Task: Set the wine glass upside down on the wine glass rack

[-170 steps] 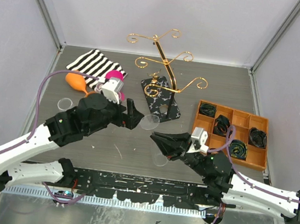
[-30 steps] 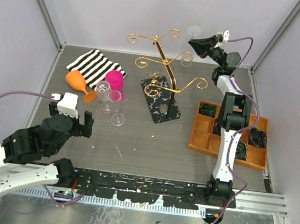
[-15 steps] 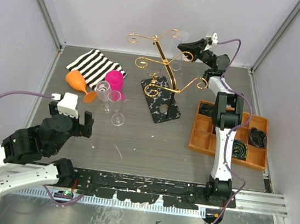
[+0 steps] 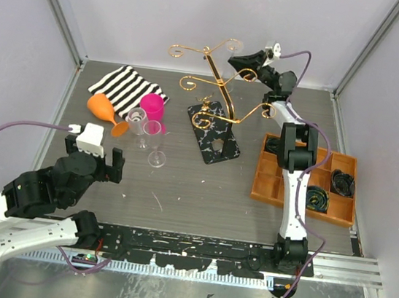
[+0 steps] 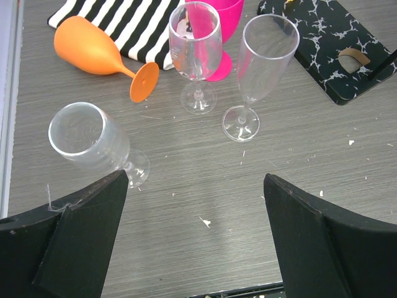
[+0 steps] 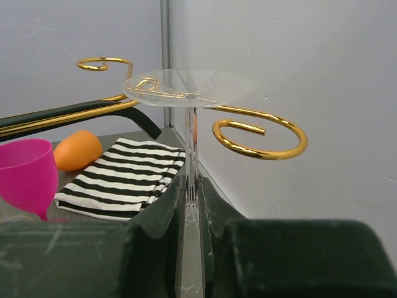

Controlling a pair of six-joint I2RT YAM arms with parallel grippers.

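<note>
Right gripper (image 6: 191, 194) is clamped on the stem of the wine glass (image 6: 189, 87), foot uppermost, likely so you can slide the stem into a spiral arm of the wine glass rack (image 6: 260, 133) just beside it. Your left gripper (image 5: 195, 242) hangs spread wide over the clear glasses (image 5: 260, 68) on the table. The orange tray (image 4: 267, 184) holds black coils (image 4: 316, 197) in several compartments; its near-left one looks bare.
</note>
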